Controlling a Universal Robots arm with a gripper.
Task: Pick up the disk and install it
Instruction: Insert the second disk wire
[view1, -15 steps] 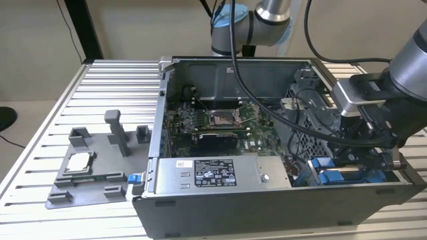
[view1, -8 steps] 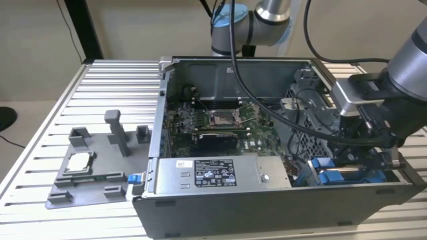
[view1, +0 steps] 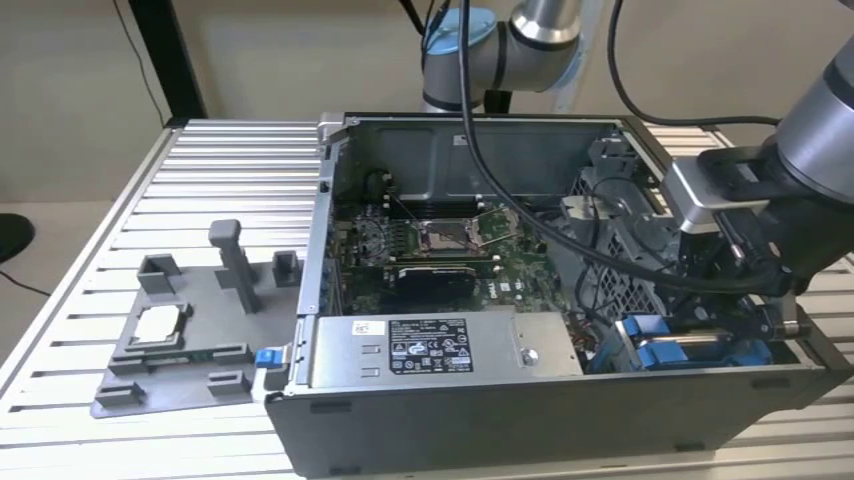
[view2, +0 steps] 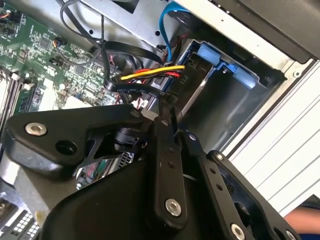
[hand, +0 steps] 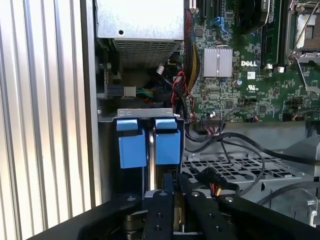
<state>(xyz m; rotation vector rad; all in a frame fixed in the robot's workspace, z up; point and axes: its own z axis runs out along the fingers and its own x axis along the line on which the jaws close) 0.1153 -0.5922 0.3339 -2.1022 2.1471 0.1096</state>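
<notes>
End effector (hand: 176, 200) fingers nearly together, gripping nothing, just beside disk (hand: 150, 145) seated in case (view1: 534, 420) bay.

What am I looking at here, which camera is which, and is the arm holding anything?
One robot arm reaches into an open computer case on a slatted metal table. The exterior view looks from off the arm; both wrist views ride on it and look past its gripper into the case. Beside the case lies a grey tray with a processor chip. The gripper is close to two blue disk carriers in the corner bay. Whether it grips anything, I cannot tell.
</notes>
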